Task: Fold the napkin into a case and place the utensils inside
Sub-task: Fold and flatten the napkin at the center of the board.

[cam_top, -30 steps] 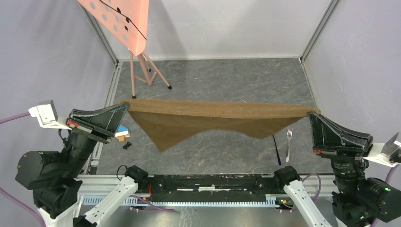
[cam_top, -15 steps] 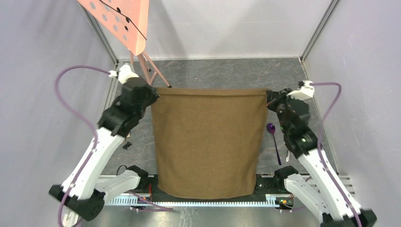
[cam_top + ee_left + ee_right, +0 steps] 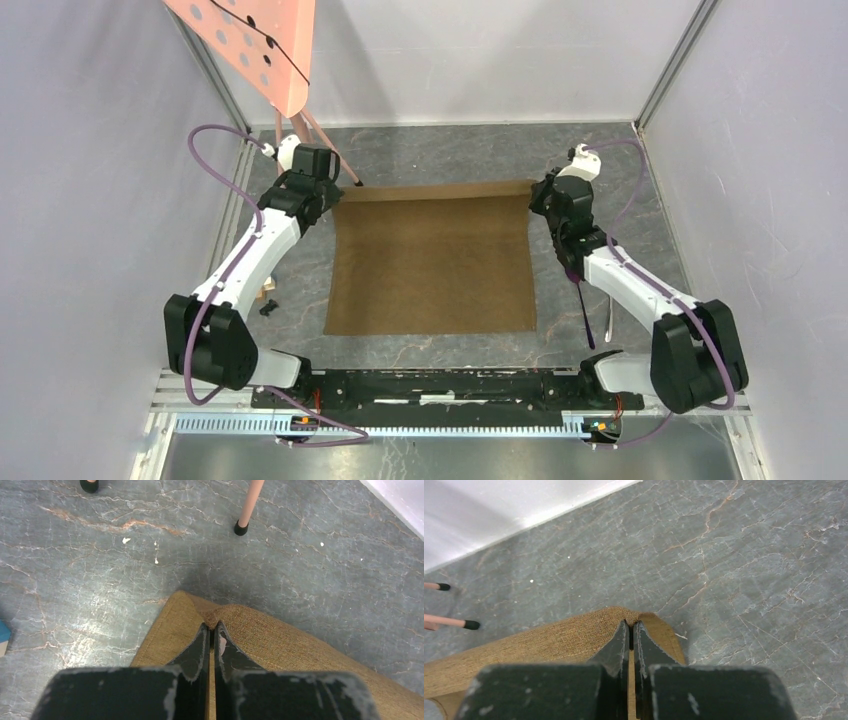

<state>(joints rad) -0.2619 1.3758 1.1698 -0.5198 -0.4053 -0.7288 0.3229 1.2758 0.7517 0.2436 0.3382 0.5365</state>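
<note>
1. The napkin (image 3: 432, 260) has just come partly down. A second ago it hung stretched and sagging in the air between your two arms, near the bases. Half a second ago it hung as a tall sheet. Now its near part lies on the worktop, its far edge still held up in the air.
2. The left gripper (image 3: 212, 627) is clenched on the far-left corner of the cloth. The right gripper (image 3: 630, 625) is clenched on the far-right corner. Each wrist view shows fabric pinched between the fingers, clear of the worktop.
3. For the task, I judge the spreading step not yet done. No fold shows yet, so there is no case, and the utensils are outside the cloth.
4. The napkin's far edge runs left to right between your grippers, and its near edge faces the bases. It looks a little wider than deep, so I judge that its long axis lies left-right. The left edge slants slightly outward toward you.
5. The purple-handled utensil (image 3: 585, 315) lies just off the napkin's right edge, its long axis near-to-far. Its far end is hidden under the right arm.
</note>
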